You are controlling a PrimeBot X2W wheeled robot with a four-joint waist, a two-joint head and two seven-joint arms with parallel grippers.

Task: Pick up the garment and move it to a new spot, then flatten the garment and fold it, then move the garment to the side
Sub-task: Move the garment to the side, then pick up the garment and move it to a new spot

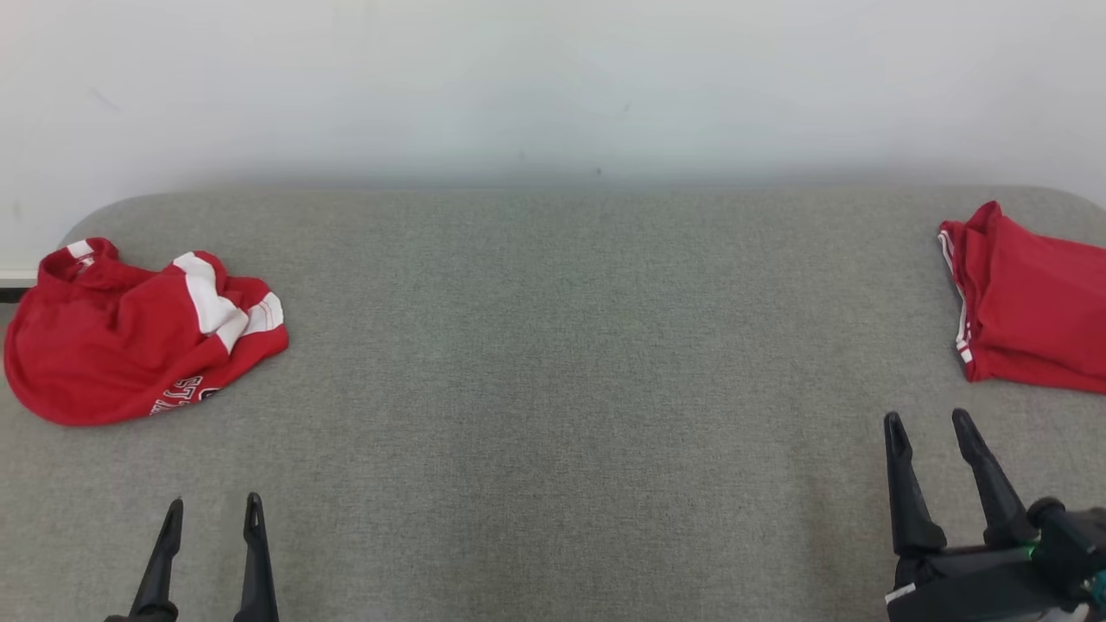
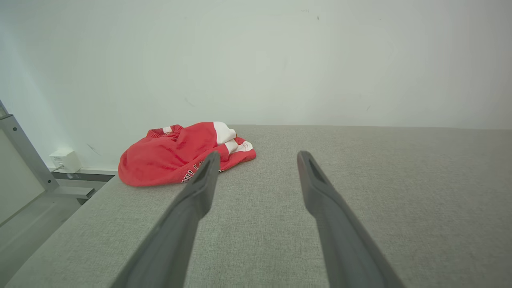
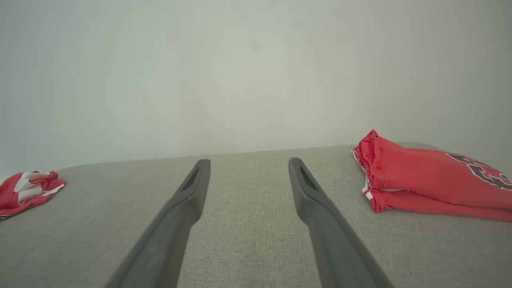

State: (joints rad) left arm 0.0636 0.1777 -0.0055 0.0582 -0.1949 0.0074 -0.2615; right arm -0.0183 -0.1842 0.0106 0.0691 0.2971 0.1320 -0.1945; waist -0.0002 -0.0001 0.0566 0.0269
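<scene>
At the far left of the table (image 1: pixel 553 345) lies the crumpled garment (image 1: pixel 130 345), a soft red jersey with white bands, bunched into a rounded heap. Its lettering is partly tucked under and cannot be read. The left gripper (image 1: pixel 215 501) is near it but apart, its two thin dark fingers spread and holding nothing. The right gripper (image 1: pixel 926 417) is also parted and empty. Just beyond it the folded garment (image 1: pixel 1028 320), red with white side stripes, lies flat and is cut off by the picture edge. The table has a grey woven cover with rounded corners and stands against a plain pale wall (image 1: pixel 553 86).
</scene>
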